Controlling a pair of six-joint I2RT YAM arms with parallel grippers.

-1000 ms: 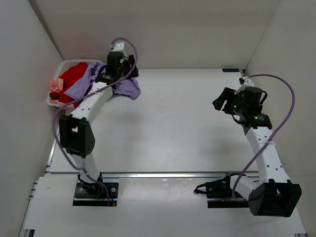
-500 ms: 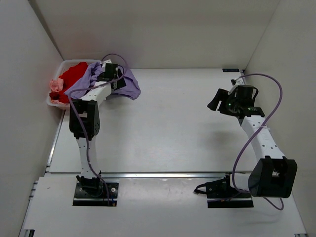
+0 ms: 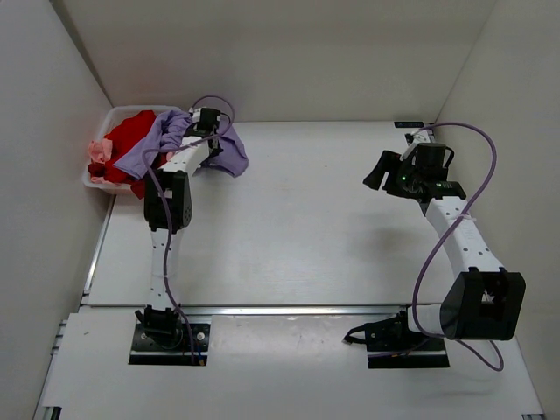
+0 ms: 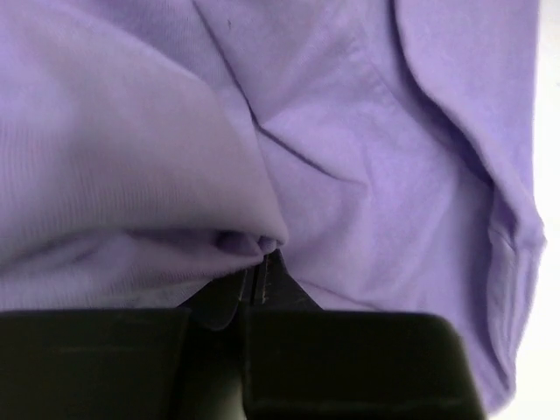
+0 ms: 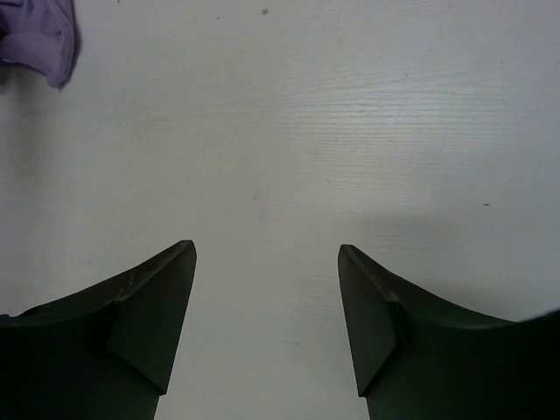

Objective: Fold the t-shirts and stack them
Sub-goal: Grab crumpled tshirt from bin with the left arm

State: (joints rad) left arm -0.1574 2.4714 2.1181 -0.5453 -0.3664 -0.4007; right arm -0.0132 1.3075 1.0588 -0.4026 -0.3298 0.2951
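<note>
Left jaws, wide a moment ago, now pinched shut on fold of lavender t-shirt (image 4: 367, 175), which spills from basket (image 3: 90, 181) onto tabletop (image 3: 306, 219), far left. I read that as grasp made, drag-out next. My right jaws gape wide, empty, above tabletop

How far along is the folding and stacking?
Done: nothing folded or stacked yet. In hand: the left tool is shut on a fold of the lavender t-shirt, which spills from the basket onto the table; the right tool hangs open over bare table. Left: the red t-shirt and pink t-shirt lie in the basket.
</note>
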